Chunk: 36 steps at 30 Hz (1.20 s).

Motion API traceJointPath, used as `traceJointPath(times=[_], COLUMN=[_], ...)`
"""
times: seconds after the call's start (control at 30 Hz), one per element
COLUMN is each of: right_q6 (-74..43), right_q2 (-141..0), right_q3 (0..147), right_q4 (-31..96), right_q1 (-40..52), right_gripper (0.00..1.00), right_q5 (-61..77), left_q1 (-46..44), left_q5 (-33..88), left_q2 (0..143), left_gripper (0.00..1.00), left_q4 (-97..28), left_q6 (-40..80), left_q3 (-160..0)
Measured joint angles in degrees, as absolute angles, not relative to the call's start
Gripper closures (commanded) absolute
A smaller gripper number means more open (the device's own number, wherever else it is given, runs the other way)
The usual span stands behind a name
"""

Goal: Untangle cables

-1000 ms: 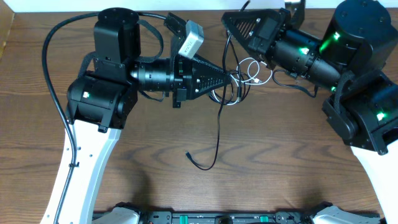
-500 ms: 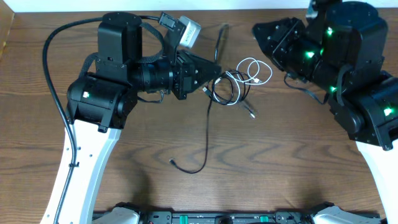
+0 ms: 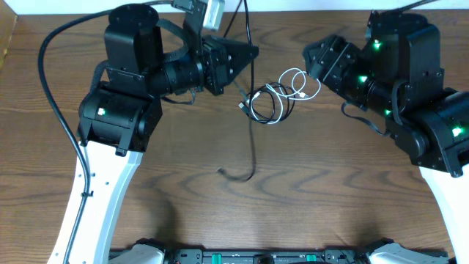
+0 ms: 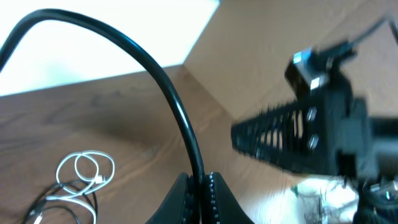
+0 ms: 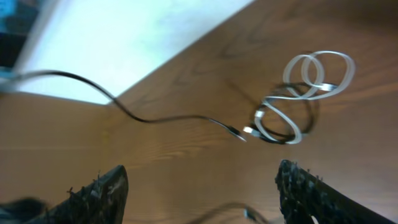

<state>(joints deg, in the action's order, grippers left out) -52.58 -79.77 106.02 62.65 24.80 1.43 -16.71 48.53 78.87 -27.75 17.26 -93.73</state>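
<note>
You will find the cables [image 3: 272, 105] in a loose coil on the tabletop [image 3: 183, 191], with the white cable [image 3: 297, 81] looped on the side toward the right arm. One black cable [image 3: 253, 143], separate from the coil, hangs from the left end effector [image 3: 251, 53], which is clamped on it, probably to keep it clear. The right end effector [image 3: 314, 61] hangs open nearby, empty.
</note>
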Motion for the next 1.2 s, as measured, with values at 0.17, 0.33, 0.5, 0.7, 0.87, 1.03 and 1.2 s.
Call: traceJointPath(times=[0.17, 0.33, 0.5, 0.7, 0.87, 1.03, 1.2], right_q6=[-51.68, -48.60, -39.00, -24.99, -15.35, -12.27, -10.96], right_q2=[-79.77, -79.77, -79.77, -79.88, -80.47, -81.73, -83.92], right_q3=[106.02, 106.02, 106.02, 106.02, 106.02, 106.02, 106.02], right_q4=[66.24, 67.42, 66.70, 61.93, 58.28, 57.67, 57.58], right_q1=[24.80, 24.91, 25.98, 28.21, 29.61, 30.00, 30.22], right_gripper=[0.27, 0.29, 0.17, 0.04, 0.10, 0.46, 0.65], right_q5=[-1.21, -1.26, 0.93, 8.69, 18.28, 21.58, 23.49], left_q1=[-16.71, -16.71, -16.71, -16.71, -16.71, -16.71, -16.71], left_q5=[45.10, 42.48, 40.80, 40.05, 39.88, 39.86, 39.68], left_q2=[78.87, 78.87, 78.87, 78.87, 78.87, 78.87, 78.87], left_gripper=[0.93, 0.93, 0.92, 0.93, 0.93, 0.92, 0.93], left_q4=[-23.83, -23.73, -23.73, -23.77, -24.03, -24.10, -24.12], left_q6=[24.34, 33.08, 45.34, 57.39, 66.52, 72.79, 75.33], left_q3=[-93.73, -93.73, -93.73, -93.73, -93.73, -93.73, -93.73])
